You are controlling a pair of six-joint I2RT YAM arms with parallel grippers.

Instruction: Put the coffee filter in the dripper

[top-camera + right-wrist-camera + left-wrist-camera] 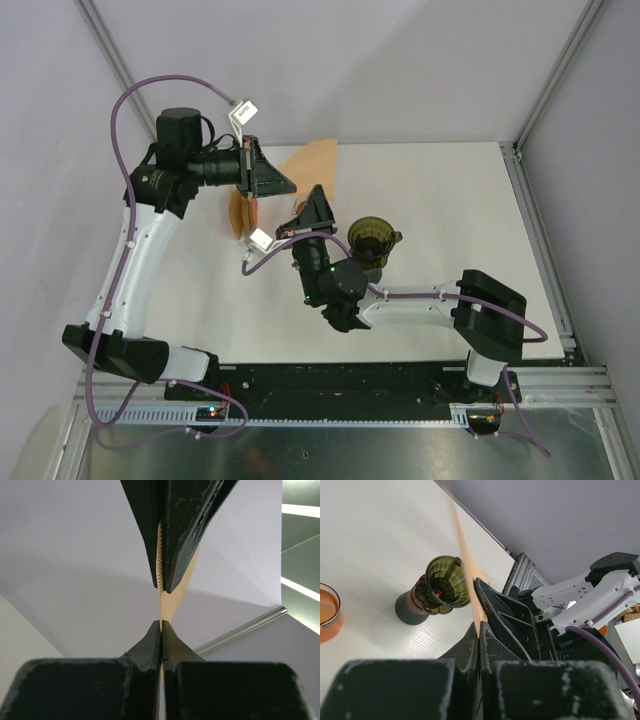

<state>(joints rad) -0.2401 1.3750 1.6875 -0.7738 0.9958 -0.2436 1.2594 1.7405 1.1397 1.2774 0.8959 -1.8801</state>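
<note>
**Both grippers pinch one coffee filter, left of and beyond the dripper**

The left gripper (pixel 289 187) is clenched on the tan coffee filter (pixel 315 165). The right gripper (pixel 318 192) is clamped on the same sheet from the near side, and the two sets of fingertips almost meet. In the right wrist view the filter (pixel 173 597) runs edge-on between the closed right gripper (pixel 161 626) below and the closed left gripper (pixel 164 582) above (no gap shows at either pair of jaws). The olive dripper (pixel 372 236) stands on its dark base on the white table (pixel 450 200), just right of the right gripper, with nothing inside it in the left wrist view (pixel 447 582). An orange-tinted glass cup (pixel 327 612) sits on the table to the left.
</note>
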